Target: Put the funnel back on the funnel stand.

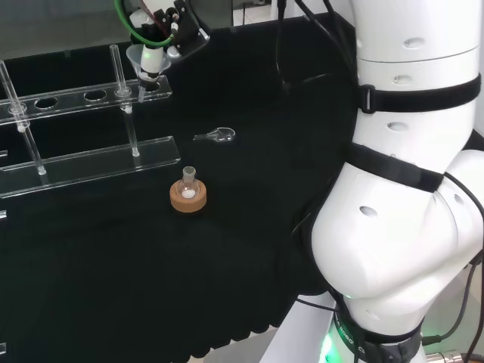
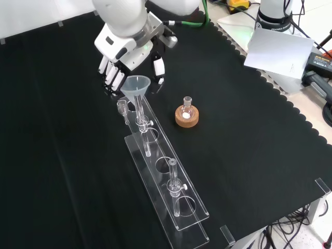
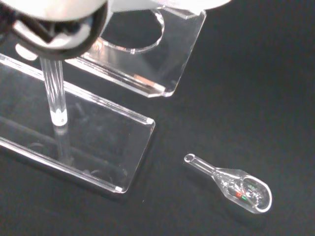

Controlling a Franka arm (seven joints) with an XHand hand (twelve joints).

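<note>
Funnel (image 2: 136, 84) basically at the funnel stand (image 2: 179, 207) already, just not lowered in yet.
Held above the stand near its end with stem not through the end hole yet, hand (image 2: 122, 65) curled round the cone from behind. Left to do, probably: lower it in, release and back off. Small flask on cork ring (image 2: 187, 116) just beside the stand.

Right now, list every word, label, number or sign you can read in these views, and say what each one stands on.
No text can be read off anywhere.
Funnel, funnel stand and flask: clear ware, with no print or marks visible.
Cork ring: plain.
Dark band at the arm's base: it carries small light print, too small and cut off to read.
White sheet beyond the cloth: looks blank.
</note>
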